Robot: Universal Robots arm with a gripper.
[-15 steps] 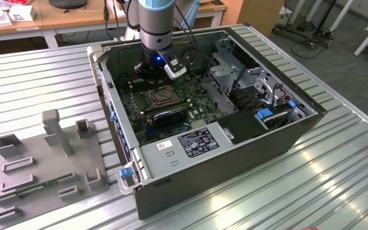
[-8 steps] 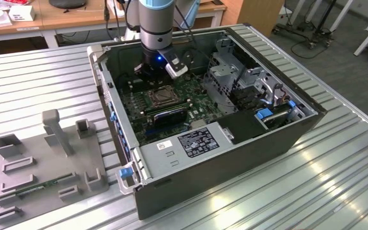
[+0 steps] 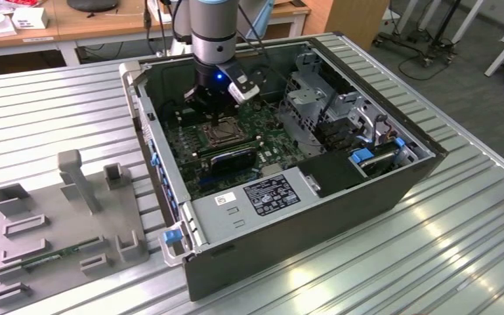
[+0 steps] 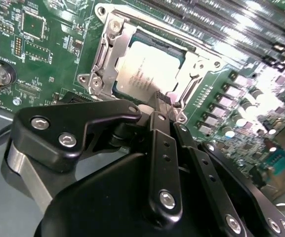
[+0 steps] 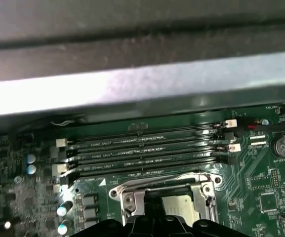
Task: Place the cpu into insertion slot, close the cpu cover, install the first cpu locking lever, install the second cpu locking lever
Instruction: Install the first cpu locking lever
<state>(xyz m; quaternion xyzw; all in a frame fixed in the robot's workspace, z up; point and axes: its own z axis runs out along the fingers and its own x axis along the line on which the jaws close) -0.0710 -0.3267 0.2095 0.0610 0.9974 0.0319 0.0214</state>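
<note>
Table: a ribbed metal table [image 3: 409, 249] holds an open case [image 3: 261, 256] lying on its side. A grey tray [image 3: 68, 223] sits beside it on the exterior view's left.
Reach: the arm [image 3: 210, 33] dips into the case, and the gripper [image 3: 212, 121] hangs just over the slot [image 3: 220, 134].
Cpu: in the second wrist view the cpu [image 4: 149, 66] lies flat in the slot, with the cover [image 4: 107, 54] down around it.
Claw: the fingers [image 4: 162, 143] are clenched together with nothing seen between them, their tips at the slot's near edge, beside the cpu.
Levers: I cannot tell whether either is latched.
First wrist view: the cpu [image 5: 179, 207] sits under the cover, just beside the memory slots [image 5: 142, 148].
Doing it well: this looks like a lever push. Bear on the lever alone, stay off the cpu's top, and follow the lever's arc slowly.
</note>
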